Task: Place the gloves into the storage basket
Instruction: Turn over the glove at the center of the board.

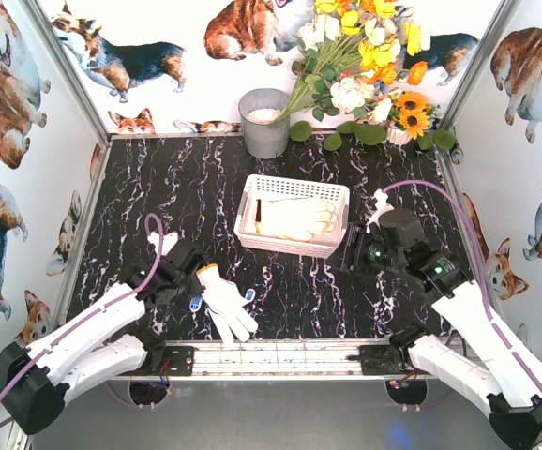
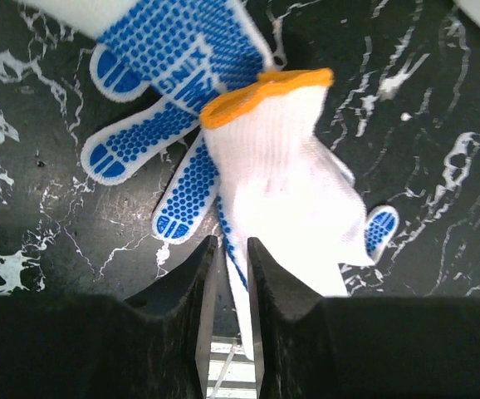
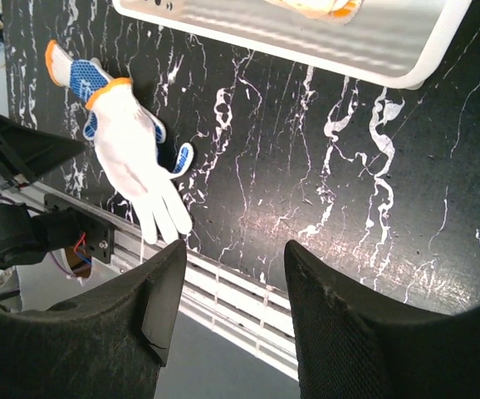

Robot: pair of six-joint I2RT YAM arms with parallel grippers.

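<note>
1. Gloves (image 1: 299, 217) lie inside the storage basket (image 1: 294, 180) at mid-table. Two more rest on the black marble tabletop (image 1: 158, 187) near the front rail (image 1: 271, 356), a white glove (image 1: 229, 305) lying over a blue-dotted glove (image 1: 196, 303). The left gripper (image 1: 191, 279) is just beside the white glove's cuff, and the right gripper (image 1: 353, 251) is near the basket's right end. A grey bucket (image 1: 264, 127) and artificial flowers (image 1: 365, 56) stand at the back.
2. Left wrist: the jaws are drawn nearly together, leaving a narrow slot. A strip of the white glove shows in it, but I cannot tell whether it is pinched.
3. Right wrist: the fingers stand wide apart and hold nothing. They hang over bare tabletop, the basket's rim beyond and both loose gloves off by the rail.
</note>
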